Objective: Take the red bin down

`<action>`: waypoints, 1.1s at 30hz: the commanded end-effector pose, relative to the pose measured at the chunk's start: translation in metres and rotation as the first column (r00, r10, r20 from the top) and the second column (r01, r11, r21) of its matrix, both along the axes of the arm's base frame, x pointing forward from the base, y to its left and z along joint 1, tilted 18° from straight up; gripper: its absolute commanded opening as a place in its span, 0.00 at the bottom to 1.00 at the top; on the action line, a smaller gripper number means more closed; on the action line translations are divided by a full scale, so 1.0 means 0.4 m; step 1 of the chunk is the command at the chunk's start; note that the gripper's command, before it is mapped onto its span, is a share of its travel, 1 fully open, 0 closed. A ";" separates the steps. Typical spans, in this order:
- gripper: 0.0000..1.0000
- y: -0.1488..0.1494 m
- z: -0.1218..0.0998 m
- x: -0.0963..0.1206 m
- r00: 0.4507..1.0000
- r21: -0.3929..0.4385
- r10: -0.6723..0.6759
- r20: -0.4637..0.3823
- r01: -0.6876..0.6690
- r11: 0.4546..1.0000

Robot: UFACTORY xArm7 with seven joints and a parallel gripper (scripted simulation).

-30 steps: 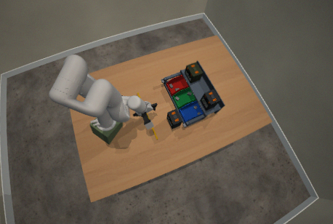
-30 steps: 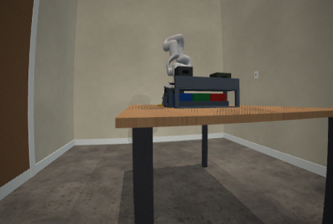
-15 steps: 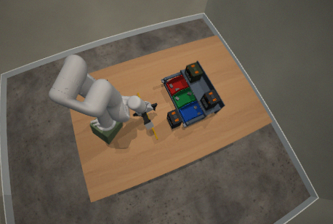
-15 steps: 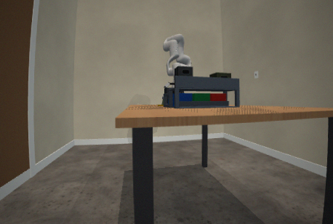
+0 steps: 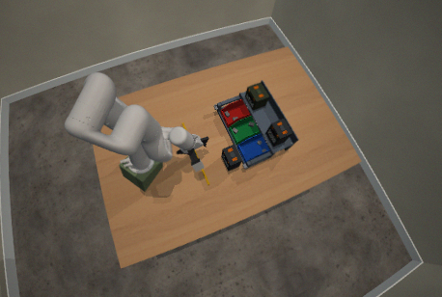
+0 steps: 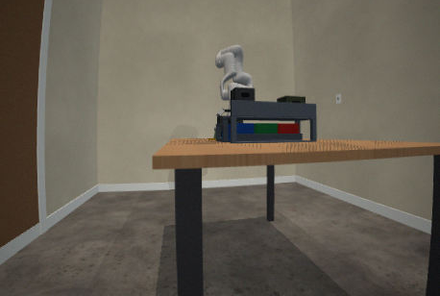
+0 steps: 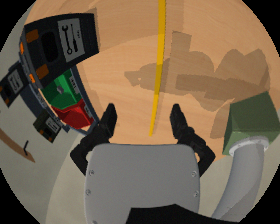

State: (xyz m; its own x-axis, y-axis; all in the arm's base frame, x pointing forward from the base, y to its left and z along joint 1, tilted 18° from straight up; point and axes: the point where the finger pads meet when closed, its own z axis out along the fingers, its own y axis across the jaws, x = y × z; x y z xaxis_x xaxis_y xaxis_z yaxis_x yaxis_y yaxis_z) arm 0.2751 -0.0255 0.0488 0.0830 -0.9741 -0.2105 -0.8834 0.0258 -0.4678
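Observation:
The red bin (image 5: 234, 112) (image 6: 288, 129) (image 7: 78, 117) sits at one end of the row on the lower level of the grey shelf (image 5: 268, 119) (image 6: 274, 110), with small grey parts in it. The green bin (image 5: 245, 131) (image 6: 265, 129) (image 7: 65, 94) is beside it, and the blue bin (image 5: 252, 149) (image 6: 245, 129) is at the other end. All three look level, open fronts toward the arm. My gripper (image 5: 193, 146) (image 7: 143, 110) is open and empty, above the table on the arm's side of the shelf, apart from the bins. The exterior view mostly hides it behind the shelf.
A black case (image 5: 231, 157) (image 7: 59, 46) with orange latches stands on the table in front of the blue bin. Two more cases (image 5: 258, 94) (image 5: 278, 130) stand on the shelf's top deck. A yellow strip (image 5: 206, 177) (image 7: 160, 60) runs across the table under the gripper.

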 end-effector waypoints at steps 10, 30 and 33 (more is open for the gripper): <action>1.00 -0.020 0.124 -0.057 0.973 -0.053 0.015 -0.230 -0.028 0.998; 1.00 -0.020 0.125 -0.057 0.973 -0.053 0.015 -0.230 -0.028 0.998; 1.00 -0.020 0.125 -0.057 0.973 -0.053 0.015 -0.230 -0.028 0.998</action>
